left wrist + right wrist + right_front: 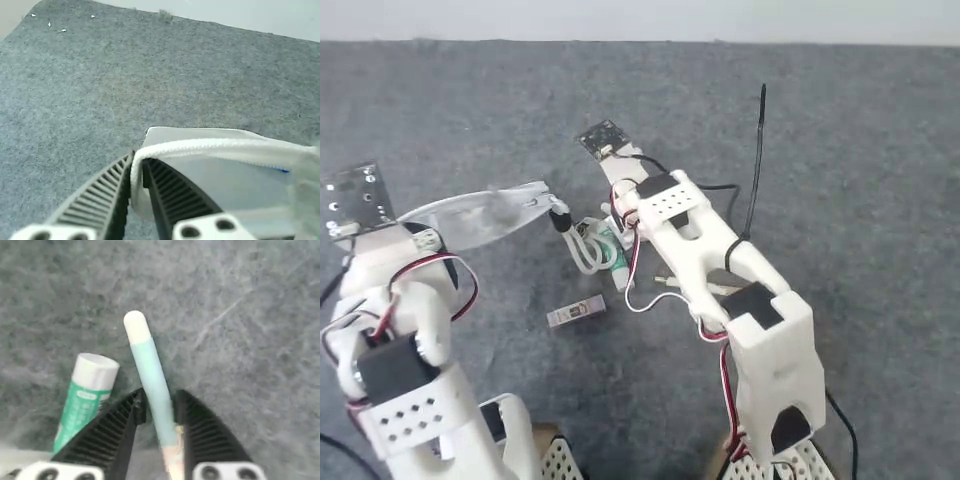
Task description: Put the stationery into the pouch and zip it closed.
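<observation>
right tool [160, 396] closing on the barrel of a light, stiff, probably slick pen [146, 355], glue stick [87, 390] just beside; left tool [137, 166] pinching the zip edge of the limp pouch [225, 175].

- The pouch [485, 215] is clear, whitish plastic with a white zip along its edge. One end is pinched in the jaws of the left gripper [137, 161].
- The pen [150, 371] has a pale green barrel and a white cap, and lies between the closing jaws of the right gripper [159, 402].
- The glue stick [86, 399] is green with a white cap and lies on the grey desk just beside the pen.
- The small grey block [576, 312] lies flat on the desk, apart from the others.
</observation>
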`<state>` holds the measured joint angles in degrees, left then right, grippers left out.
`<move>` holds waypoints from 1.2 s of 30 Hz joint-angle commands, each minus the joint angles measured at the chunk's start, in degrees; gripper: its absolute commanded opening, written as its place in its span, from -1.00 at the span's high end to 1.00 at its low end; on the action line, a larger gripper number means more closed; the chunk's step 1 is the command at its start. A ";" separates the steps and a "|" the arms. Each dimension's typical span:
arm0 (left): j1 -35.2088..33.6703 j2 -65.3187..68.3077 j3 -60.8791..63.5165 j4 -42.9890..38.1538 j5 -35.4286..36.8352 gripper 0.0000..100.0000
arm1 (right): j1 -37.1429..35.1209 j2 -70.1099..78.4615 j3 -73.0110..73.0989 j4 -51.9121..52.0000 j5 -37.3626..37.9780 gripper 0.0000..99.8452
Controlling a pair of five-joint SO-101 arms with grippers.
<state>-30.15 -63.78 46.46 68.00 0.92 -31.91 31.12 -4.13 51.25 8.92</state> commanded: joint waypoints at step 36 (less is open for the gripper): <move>-0.18 0.44 0.57 -1.67 0.26 0.98 | 6.99 -5.85 -3.25 12.70 -0.44 0.79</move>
<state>-30.15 -63.87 46.99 67.91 0.92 -25.23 26.02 -4.84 62.24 7.08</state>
